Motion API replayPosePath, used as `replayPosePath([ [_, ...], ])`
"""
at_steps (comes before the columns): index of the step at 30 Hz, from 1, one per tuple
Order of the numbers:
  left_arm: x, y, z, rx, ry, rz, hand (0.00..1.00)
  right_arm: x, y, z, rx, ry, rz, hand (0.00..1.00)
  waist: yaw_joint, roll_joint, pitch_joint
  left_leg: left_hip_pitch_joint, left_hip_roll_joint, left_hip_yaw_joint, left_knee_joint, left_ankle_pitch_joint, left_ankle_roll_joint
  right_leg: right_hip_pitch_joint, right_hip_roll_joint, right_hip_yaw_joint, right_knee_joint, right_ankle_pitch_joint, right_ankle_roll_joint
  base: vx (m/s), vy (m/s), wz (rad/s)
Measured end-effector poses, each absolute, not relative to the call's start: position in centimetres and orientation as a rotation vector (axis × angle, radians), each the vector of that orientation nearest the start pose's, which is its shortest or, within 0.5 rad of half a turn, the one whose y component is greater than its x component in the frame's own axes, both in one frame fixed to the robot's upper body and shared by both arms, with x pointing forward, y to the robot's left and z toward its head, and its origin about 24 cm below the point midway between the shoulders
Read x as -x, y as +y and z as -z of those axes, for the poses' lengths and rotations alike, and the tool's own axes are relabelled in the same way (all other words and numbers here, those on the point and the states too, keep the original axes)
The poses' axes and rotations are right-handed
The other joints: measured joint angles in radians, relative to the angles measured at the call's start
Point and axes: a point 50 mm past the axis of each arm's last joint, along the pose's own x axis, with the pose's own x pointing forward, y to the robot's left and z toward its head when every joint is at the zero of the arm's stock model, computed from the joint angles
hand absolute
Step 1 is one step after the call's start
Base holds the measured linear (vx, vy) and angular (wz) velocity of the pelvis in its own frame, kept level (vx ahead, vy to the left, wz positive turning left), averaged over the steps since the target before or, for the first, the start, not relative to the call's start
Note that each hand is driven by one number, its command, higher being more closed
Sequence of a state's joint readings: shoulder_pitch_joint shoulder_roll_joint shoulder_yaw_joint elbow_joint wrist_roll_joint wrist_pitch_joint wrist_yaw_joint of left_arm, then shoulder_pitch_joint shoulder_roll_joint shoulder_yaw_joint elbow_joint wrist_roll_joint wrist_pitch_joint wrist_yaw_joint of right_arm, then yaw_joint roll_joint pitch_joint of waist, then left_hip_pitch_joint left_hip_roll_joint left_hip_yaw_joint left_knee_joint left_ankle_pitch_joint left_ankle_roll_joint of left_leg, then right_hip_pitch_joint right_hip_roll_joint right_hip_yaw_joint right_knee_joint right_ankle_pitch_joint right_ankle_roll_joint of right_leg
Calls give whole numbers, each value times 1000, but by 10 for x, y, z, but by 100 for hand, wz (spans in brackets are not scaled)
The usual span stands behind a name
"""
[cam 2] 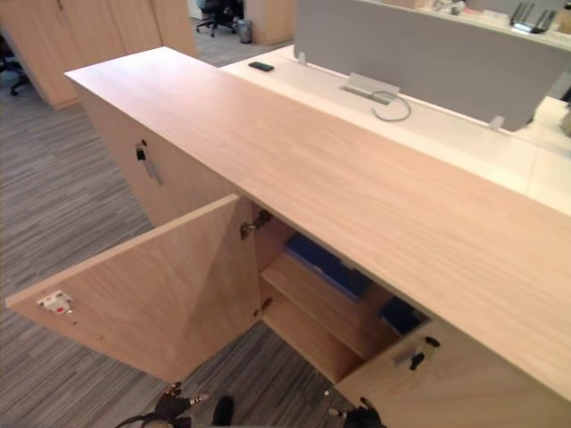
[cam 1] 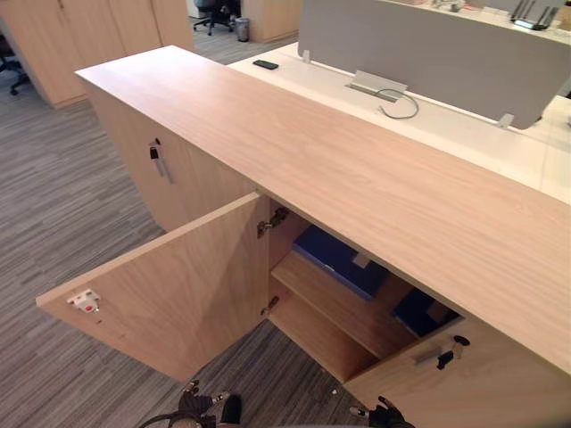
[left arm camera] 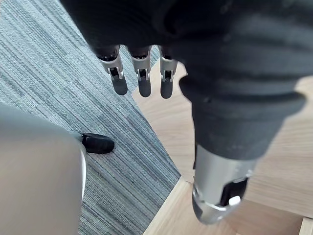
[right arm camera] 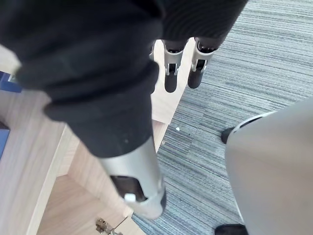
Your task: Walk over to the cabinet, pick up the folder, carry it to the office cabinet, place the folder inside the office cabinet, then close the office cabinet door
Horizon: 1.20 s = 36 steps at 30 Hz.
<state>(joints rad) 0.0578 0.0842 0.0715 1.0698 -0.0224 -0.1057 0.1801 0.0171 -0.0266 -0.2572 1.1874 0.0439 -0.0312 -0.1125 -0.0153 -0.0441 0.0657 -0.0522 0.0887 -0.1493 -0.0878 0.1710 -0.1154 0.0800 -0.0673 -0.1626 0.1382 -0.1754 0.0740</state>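
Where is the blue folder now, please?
In the left eye view, the blue folder lies on the shelf inside the office cabinet, right of its open door.

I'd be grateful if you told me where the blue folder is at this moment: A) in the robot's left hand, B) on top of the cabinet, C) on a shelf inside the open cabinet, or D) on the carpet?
C: the blue folder lies on the upper shelf inside the office cabinet, past its open door, while the left hand and right hand hang with straight fingers, holding nothing.
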Motion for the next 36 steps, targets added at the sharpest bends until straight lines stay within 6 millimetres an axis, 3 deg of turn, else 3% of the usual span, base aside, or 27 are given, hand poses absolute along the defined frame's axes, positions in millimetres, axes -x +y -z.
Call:
replayPosePath([
  [2, -109, 201, 155, -133, 1006, -275, 0, -88, -190, 169, -111, 1172, 388, 0, 0, -6, 6, 1, -10, 3, 1, 7, 3, 12, -8, -15, 0, 0, 0, 28, 3, 25],
  [5, -117, 202, 152, -155, 982, -250, 0, -92, -194, 167, -147, 1154, 431, 0, -1, -3, 41, 0, -39, 119, 1, 36, 39, 10, -39, -27, 17, -9, -8, -35, 87, 10],
  [10, -120, 201, 151, -153, 971, -240, 0, -95, -195, 166, -161, 1141, 442, 0, -8, 0, 61, -1, -72, 141, -6, 23, 84, 5, -65, -26, 17, -27, 6, -81, 89, 9],
  [13, -120, 200, 151, -160, 971, -232, 0, -96, -193, 166, -165, 1134, 440, 0, -24, 0, 61, -26, -91, 147, -7, 20, 89, 10, -72, -25, -14, -27, 6, 4, 104, 32],
  [21, -123, 197, 151, -216, 965, -161, 0, -100, -185, 166, -137, 1135, 383, 0, -24, -19, 58, -30, -149, 135, -6, 12, 107, 48, -112, -25, -49, -20, 32, 101, 28, 18],
  [26, -124, 198, 151, -241, 964, -138, 0, -99, -179, 168, -141, 1157, 365, 0, -25, -36, 63, 12, -137, 133, -6, 10, 104, 82, -94, -24, -23, -15, 24, 82, -46, 12],
  [36, -122, 199, 152, -237, 976, -145, 0, -102, -178, 167, -95, 1155, 323, 0, -31, -32, 57, 18, -89, 128, -8, -5, 81, 79, -51, -25, -14, -20, 9, -69, -56, -5],
])
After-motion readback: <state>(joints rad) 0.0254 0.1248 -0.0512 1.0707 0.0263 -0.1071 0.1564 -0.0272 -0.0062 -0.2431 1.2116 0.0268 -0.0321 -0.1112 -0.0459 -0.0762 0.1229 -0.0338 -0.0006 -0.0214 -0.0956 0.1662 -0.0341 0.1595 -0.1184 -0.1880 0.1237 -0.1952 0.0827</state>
